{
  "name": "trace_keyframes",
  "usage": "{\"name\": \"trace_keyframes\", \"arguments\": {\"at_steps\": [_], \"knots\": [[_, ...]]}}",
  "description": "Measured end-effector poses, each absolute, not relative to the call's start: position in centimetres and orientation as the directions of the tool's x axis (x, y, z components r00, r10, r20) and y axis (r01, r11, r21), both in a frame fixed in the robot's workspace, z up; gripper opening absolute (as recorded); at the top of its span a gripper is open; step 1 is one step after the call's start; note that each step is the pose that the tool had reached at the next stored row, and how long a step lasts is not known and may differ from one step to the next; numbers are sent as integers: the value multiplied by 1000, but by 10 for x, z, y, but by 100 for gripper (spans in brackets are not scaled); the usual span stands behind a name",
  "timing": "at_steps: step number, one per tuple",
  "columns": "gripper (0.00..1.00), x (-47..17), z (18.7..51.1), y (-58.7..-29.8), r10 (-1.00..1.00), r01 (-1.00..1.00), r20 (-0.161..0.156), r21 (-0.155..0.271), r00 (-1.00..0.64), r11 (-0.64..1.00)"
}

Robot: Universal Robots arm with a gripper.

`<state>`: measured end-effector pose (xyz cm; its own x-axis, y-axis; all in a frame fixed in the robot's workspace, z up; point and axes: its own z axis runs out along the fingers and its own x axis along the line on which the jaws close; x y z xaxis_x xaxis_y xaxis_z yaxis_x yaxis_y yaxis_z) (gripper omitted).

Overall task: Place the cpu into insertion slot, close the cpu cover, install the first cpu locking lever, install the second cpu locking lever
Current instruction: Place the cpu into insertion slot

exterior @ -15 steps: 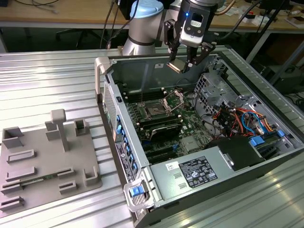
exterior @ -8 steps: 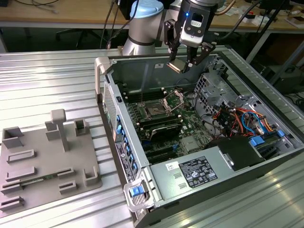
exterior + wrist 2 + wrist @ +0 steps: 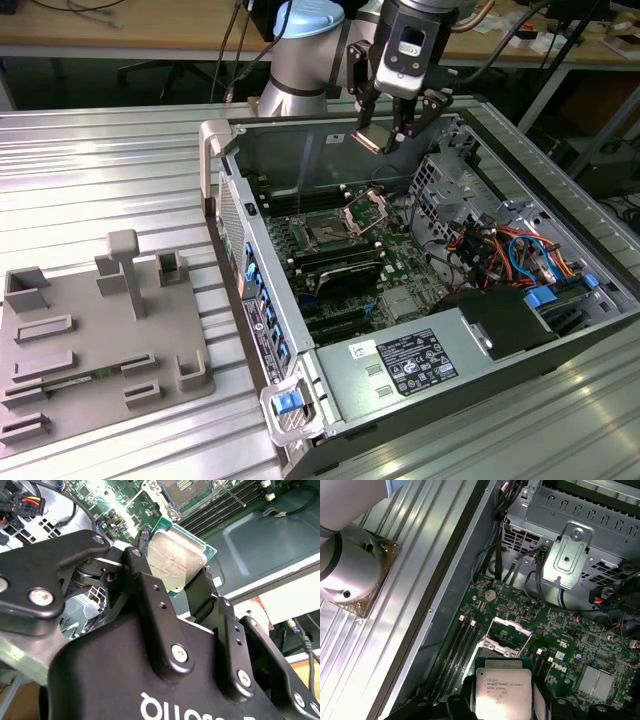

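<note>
Gripper [image 3: 386, 137] clamped on the cpu [image 3: 177, 562] edges, well above the open socket [image 3: 327, 236] — cpu cover [image 3: 366, 208] raised. We'd keep the chip level and squared to the socket — no tilt.

The cpu [image 3: 177, 562] has a matt silvery metal top, the tool [image 3: 173, 555] a smooth black finish.

The exterior view looks steeply down on the computer case [image 3: 300, 150]; both close wrist views share the cpu [image 3: 502, 692], probably the insertion slot [image 3: 181, 489].
</note>
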<state>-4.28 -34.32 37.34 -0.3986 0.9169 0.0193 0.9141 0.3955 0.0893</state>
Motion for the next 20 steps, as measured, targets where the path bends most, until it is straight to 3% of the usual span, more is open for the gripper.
{"name": "trace_keyframes", "arguments": {"at_steps": [20], "knots": [[55,-43,372,-343,982,979,19,89,-187,185]]}}
